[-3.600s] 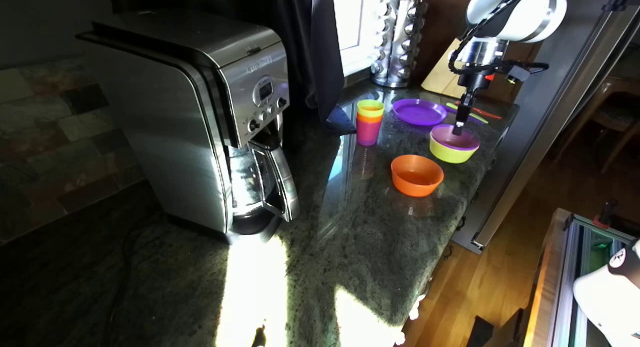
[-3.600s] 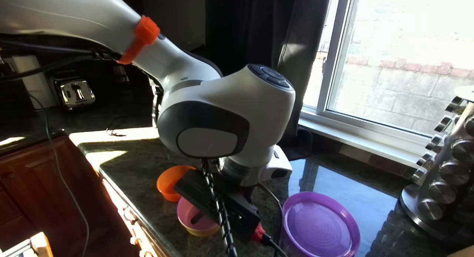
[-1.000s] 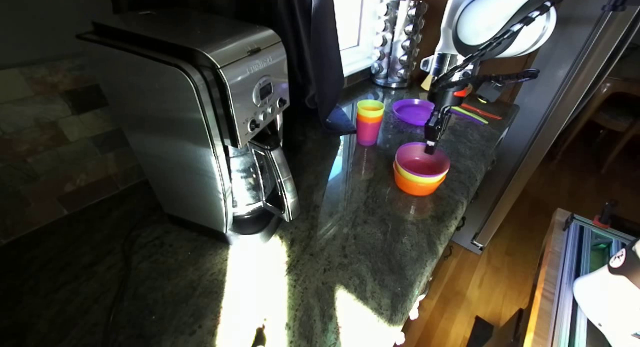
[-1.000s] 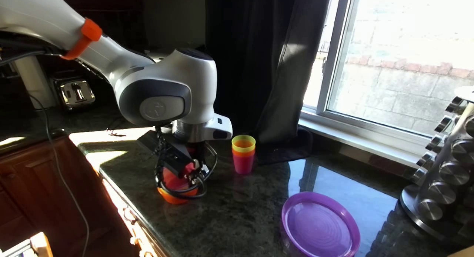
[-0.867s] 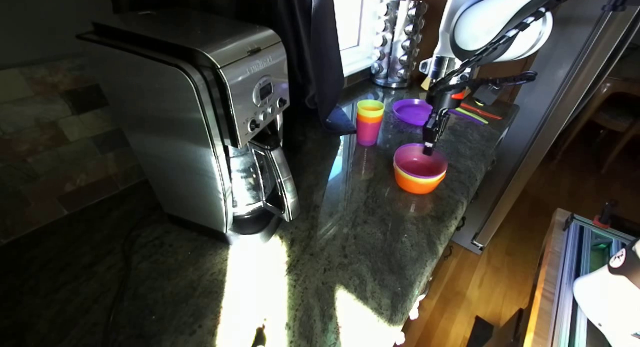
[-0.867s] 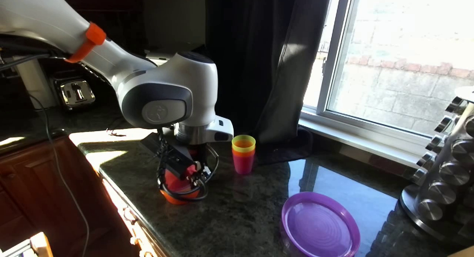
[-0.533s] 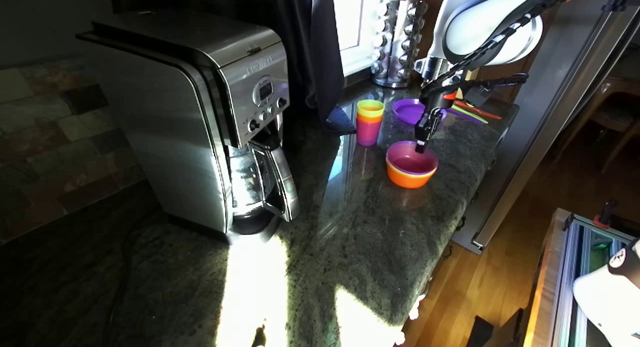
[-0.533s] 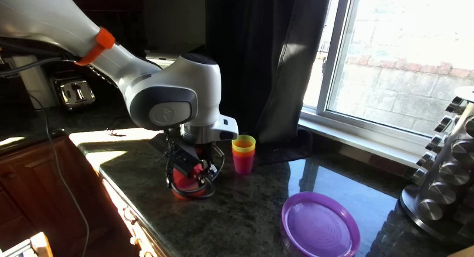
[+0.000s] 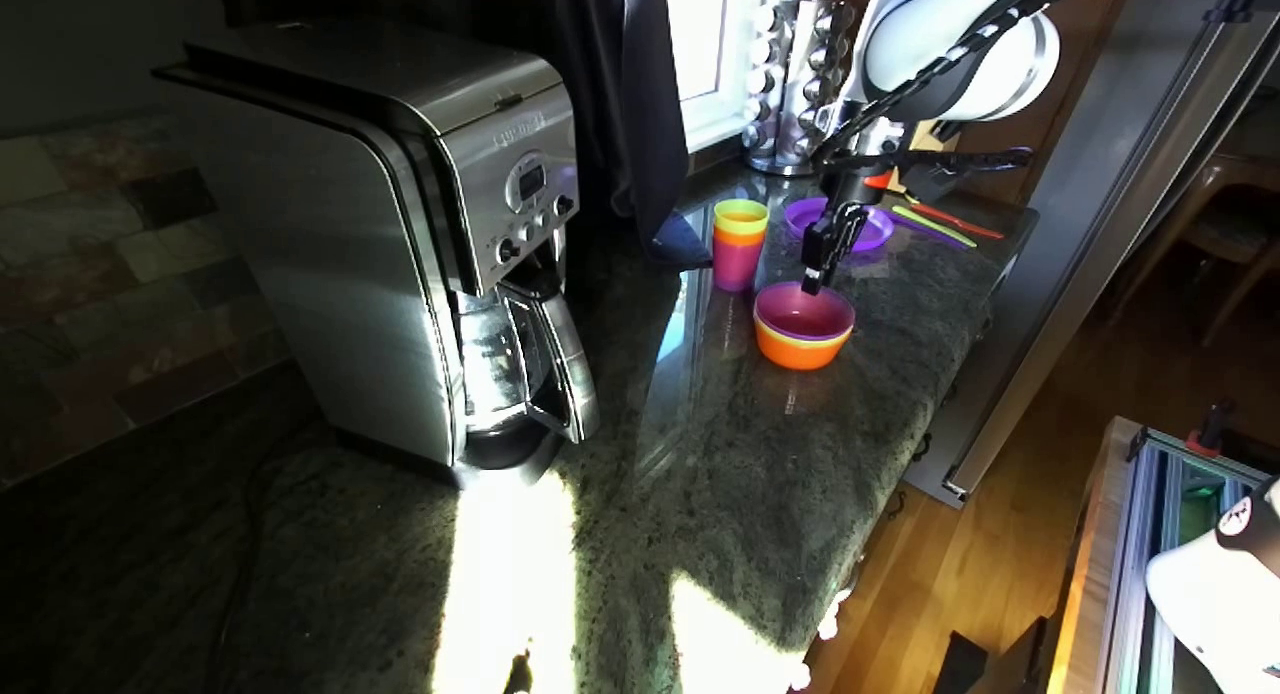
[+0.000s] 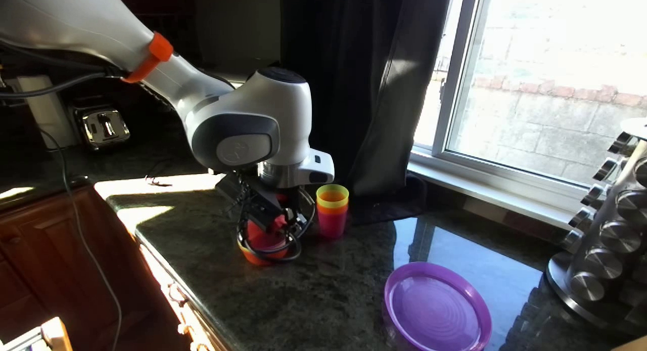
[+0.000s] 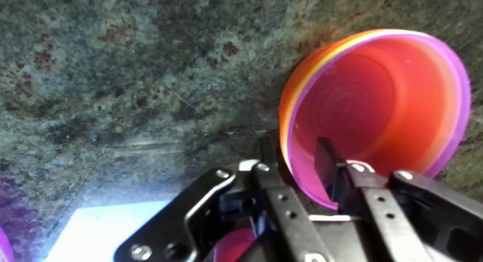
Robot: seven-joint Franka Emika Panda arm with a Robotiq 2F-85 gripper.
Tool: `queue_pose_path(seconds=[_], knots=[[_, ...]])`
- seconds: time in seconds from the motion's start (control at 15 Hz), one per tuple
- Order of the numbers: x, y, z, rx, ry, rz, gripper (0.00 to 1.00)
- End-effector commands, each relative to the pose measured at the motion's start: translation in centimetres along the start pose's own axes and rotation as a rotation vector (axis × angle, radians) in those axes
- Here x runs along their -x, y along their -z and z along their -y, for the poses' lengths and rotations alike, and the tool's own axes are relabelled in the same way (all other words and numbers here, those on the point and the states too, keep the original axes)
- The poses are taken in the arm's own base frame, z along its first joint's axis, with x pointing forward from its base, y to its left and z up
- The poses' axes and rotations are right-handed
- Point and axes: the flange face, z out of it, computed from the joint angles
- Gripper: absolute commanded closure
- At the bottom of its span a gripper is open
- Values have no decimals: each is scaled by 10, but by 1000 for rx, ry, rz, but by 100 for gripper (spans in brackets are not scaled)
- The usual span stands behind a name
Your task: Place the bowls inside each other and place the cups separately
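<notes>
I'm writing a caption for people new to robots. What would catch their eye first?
Probably the nested bowls on the dark counter, orange outermost and purple innermost, with the gripper at their rim. Next, the stacked cups close by, lime on top, and the steel coffee maker looming in an exterior view's left half.

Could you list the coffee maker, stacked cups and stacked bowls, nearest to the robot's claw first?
In an exterior view:
1. Stacked bowls, right at the gripper.
2. Stacked cups, just to their left.
3. Coffee maker, in the picture's left half.
</notes>
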Motion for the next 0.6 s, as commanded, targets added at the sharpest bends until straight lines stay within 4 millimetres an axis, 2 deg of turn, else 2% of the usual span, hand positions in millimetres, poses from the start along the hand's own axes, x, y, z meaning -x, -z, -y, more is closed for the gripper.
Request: queue_pose_path(seconds=[0.0, 0.27, 0.33, 0.53], knots=[[10, 23, -6, -19, -24, -38, 33], [13, 67, -23, -40, -124, -148, 3], [12, 77, -28, -44, -170, -188, 0], [0, 102, -39, -30, -270, -271, 0]])
